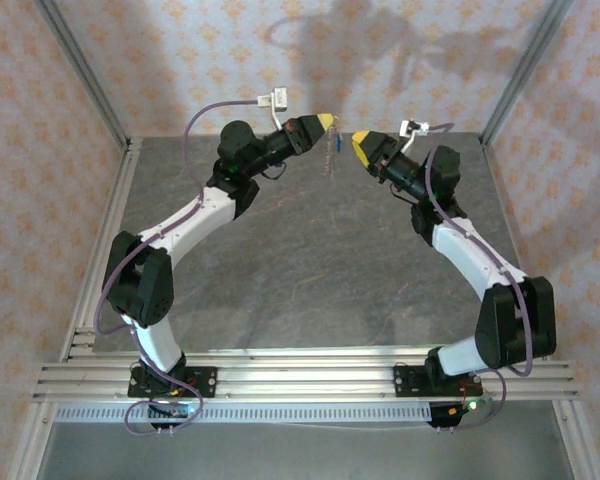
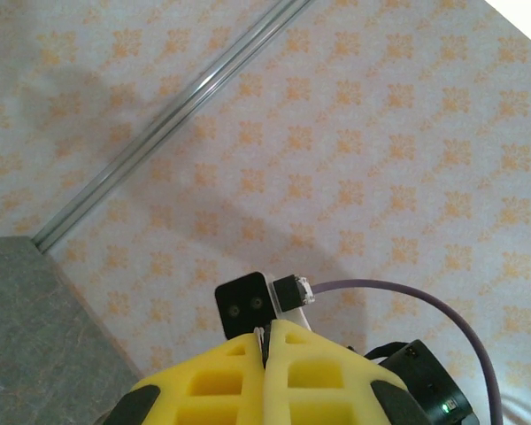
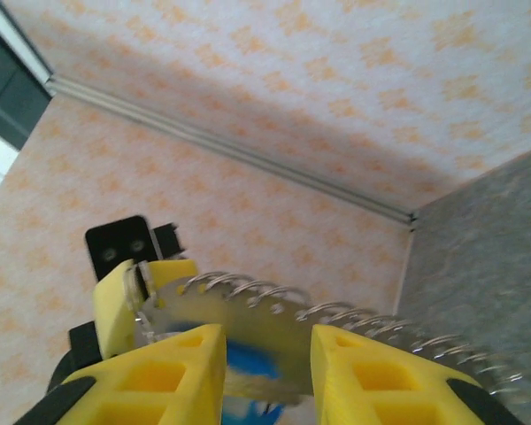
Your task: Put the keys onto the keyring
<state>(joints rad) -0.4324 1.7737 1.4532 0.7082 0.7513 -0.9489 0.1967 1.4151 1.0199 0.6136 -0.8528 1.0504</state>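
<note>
High above the back of the table, my left gripper (image 1: 327, 121) is shut on the top of the keyring (image 1: 330, 148), which hangs down from it. In the left wrist view its yellow fingers (image 2: 230, 372) press together on a thin silvery edge. My right gripper (image 1: 358, 143) is just right of the hanging keyring, its tips pointing at it. In the right wrist view the right gripper (image 3: 265, 341) stands open. The pale metal keyring (image 3: 274, 310), with a coiled wire part, passes across the gap. A blue key head (image 3: 248, 365) shows blurred below it.
The grey table (image 1: 320, 260) lies far below both grippers. Patterned walls close the back and sides, with metal frame posts (image 1: 520, 70) at the corners. The right arm's black camera mount (image 2: 243, 305) sits close in front of the left fingers.
</note>
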